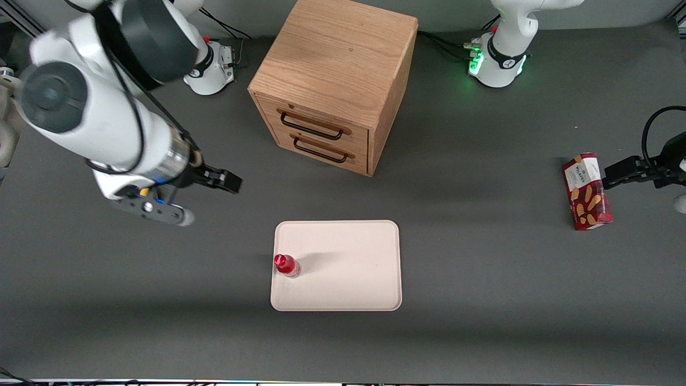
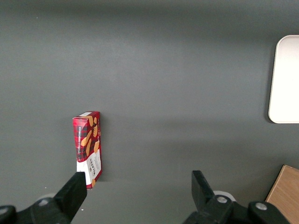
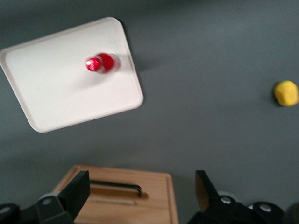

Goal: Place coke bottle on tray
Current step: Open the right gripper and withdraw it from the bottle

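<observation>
The small slim red coke bottle with a red cap [image 1: 286,265] stands upright on the large flat cream tray with rounded corners [image 1: 343,268], just inside the rim on the working arm's side. The right arm's pincer [image 3: 142,189] hangs released and empty above the dark grey counter [image 1: 482,279], well apart from the bottle, beside the wooden cabinet with 2 drawers [image 1: 335,86].

A red snack box [image 2: 88,148] lies on the grey worktop [image 2: 177,93], well apart from the cream tray [image 2: 285,79]. A wooden cabinet [image 2: 285,196] corner shows near the tray.
</observation>
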You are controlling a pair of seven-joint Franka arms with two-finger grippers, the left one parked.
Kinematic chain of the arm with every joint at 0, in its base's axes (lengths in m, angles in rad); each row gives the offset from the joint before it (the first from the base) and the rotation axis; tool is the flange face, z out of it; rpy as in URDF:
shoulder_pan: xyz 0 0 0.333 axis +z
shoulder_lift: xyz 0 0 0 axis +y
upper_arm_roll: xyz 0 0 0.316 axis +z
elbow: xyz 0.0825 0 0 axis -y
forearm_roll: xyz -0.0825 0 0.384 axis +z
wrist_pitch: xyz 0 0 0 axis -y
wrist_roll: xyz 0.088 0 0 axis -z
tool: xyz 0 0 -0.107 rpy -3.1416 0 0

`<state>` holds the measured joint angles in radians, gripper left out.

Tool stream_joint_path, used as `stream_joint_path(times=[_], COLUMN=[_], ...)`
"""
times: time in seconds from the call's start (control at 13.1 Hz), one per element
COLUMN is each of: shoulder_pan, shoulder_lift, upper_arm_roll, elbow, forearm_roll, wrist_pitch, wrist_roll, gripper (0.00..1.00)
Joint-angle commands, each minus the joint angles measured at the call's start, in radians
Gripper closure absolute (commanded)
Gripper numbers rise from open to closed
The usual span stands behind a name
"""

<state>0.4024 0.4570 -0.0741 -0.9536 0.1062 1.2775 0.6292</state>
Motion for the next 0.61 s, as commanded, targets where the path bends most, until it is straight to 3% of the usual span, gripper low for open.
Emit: stream_joint_path(times=[0.0, 0.31, 0.54], shoulder_pan=[-0.129, -0.279, -0.349], shoulder_lift=[-0.147, -0.306, -0.4], upper_arm_roll=[0.036, 0.039, 0.03], elbow=[-0.138, -0.344, -0.502], forearm_roll=[-0.007, -0.014, -0.022], wrist_pitch=[-0.046, 0.003, 0.121], wrist_roll=[-0.199, -0.47, -0.641], gripper=[0.0, 0.0, 0.0])
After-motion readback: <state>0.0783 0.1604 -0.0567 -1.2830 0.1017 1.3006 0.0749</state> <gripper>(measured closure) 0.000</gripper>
